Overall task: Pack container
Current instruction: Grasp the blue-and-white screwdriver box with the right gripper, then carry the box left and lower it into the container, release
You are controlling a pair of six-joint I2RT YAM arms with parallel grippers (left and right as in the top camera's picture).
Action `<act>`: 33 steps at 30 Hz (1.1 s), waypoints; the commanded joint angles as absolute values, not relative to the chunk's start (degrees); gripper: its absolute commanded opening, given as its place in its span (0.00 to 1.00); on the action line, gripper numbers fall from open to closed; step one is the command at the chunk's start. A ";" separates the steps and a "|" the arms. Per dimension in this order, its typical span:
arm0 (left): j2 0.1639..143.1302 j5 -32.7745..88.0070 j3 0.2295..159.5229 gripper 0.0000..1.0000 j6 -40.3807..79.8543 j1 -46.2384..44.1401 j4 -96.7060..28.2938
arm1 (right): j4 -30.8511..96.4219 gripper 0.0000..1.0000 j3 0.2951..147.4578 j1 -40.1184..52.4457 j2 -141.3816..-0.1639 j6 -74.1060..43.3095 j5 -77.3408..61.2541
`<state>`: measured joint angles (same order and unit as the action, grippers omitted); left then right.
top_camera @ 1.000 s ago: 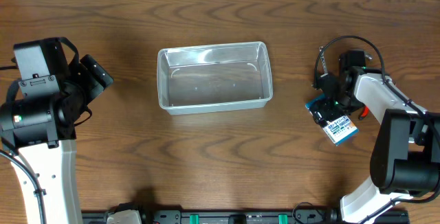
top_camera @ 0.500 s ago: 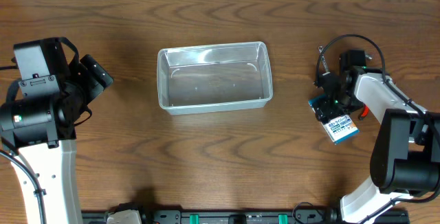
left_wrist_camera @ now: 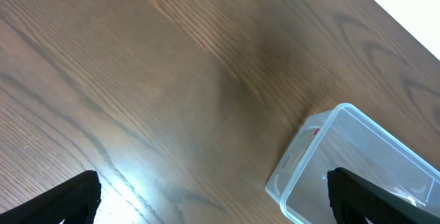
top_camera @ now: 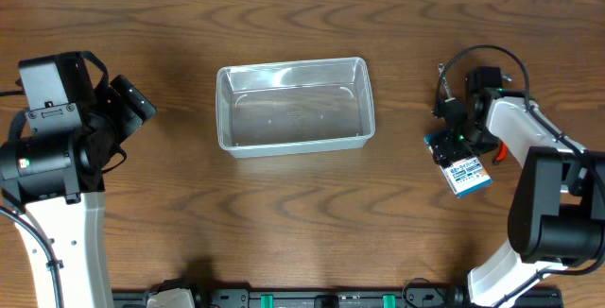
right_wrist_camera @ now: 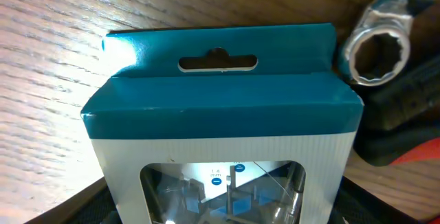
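Dark brown wood-grain table carries everything.

Right wrist view, nearest first: a blue-and-white printed card packet with a clear window and a hang slot fills the frame. Its window end is closest to the lens and its teal tab points away. Dark finger edges show only at the two lower corners, either side of the packet. Judged: right end effector closing across the packet's width, about to grip the body so the tab end leads.

Just beyond the tab, upper right of that frame: silver metal ring spanner. Below it is the black-and-red handle of some tool. Both lie near the packet; contact not resolvable.

Farther off, centre of the overhead frame: clear rectangular plastic container, empty, well apart from the packet.

Farthest, left edge of the overhead frame: left end effector released, fingers wide, held above the table short of the container, probably to leave the drop path free.

Step in hand, as judged: carry packet to container.
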<state>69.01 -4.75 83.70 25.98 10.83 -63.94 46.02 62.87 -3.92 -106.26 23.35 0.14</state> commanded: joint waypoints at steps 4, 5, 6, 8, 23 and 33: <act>69.23 -5.65 83.59 0.98 26.85 11.07 -63.81 | 49.01 0.66 72.05 0.89 -103.15 21.65 -1.96; 69.23 -5.65 83.59 0.98 26.85 11.07 -63.81 | 49.56 0.63 74.19 1.87 -102.04 21.65 -1.98; 69.23 -5.65 83.59 0.98 26.85 11.07 -63.81 | 49.87 0.62 76.07 2.85 -101.10 21.65 -1.96; 69.23 -5.65 83.59 0.98 26.85 11.07 -63.81 | 49.80 0.60 80.03 5.10 -99.02 21.63 -1.96; 69.23 -5.63 83.59 0.98 26.87 11.07 -65.98 | 39.20 0.60 93.49 30.92 -100.47 26.68 -4.67; 69.23 -5.63 83.59 0.98 26.87 11.07 -66.59 | 39.72 0.67 93.49 35.88 -114.37 27.99 -8.64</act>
